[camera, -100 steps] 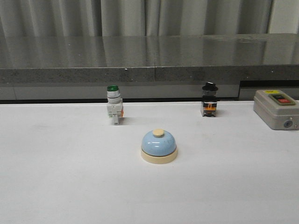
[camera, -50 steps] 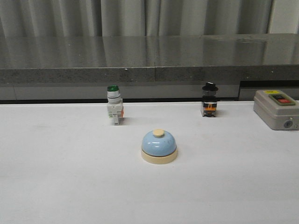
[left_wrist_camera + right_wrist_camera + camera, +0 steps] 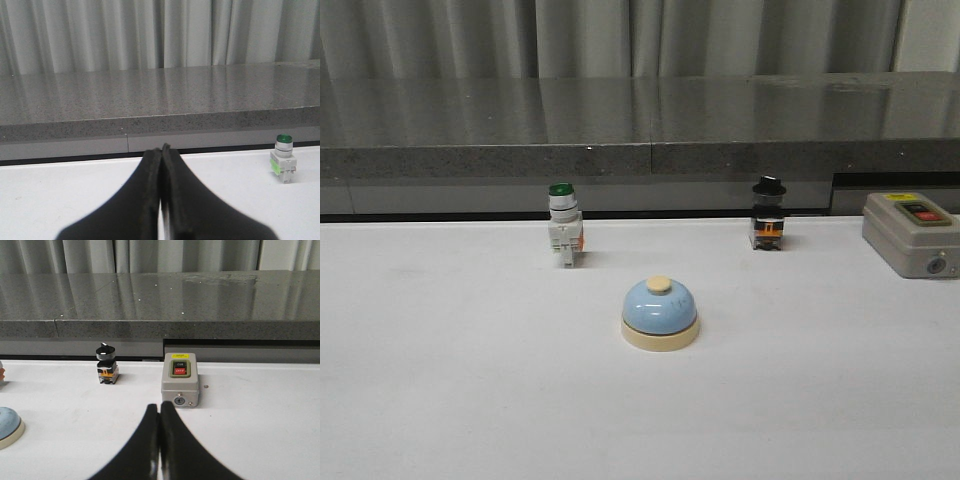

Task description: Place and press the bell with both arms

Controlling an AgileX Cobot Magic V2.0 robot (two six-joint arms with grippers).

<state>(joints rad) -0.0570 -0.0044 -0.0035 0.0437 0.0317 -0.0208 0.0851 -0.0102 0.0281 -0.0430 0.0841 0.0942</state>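
You have four things on the white tabletop (image 3: pixel 440 380): one small light-blue dome-shaped desk bell (image 3: pixel 660 313), one white push-button switch with a green cap (image 3: pixel 564 224), one small black-knobbed selector switch with an orange band (image 3: pixel 768 213), and one grey box with a red and a black button (image 3: pixel 910 234).

The bell sits upright near the middle of the tabletop in your front view, nearer the camera than the other three. It has a cream round base, a smooth blue dome with a faint dark mark on its front, and a cream push knob on top. Nothing touches it. The green-capped switch stands behind it to the left, the black-knobbed switch behind it to the right, and the grey box further right by the edge of the view; all are well apart from the bell. A grey stone ledge (image 3: pixel 640 125) runs behind them, with pale curtains (image 3: pixel 620 35) beyond.

Neither arm appears in your front view. In the left wrist view the left tool (image 3: pixel 161 155) is clenched, its black fingers (image 3: pixel 145 200) pressed together with nothing between them, above bare tabletop. In the right wrist view the right tool (image 3: pixel 159 410) is likewise clenched on nothing, pointing toward the grey box, with the bell's edge at the border of that view.
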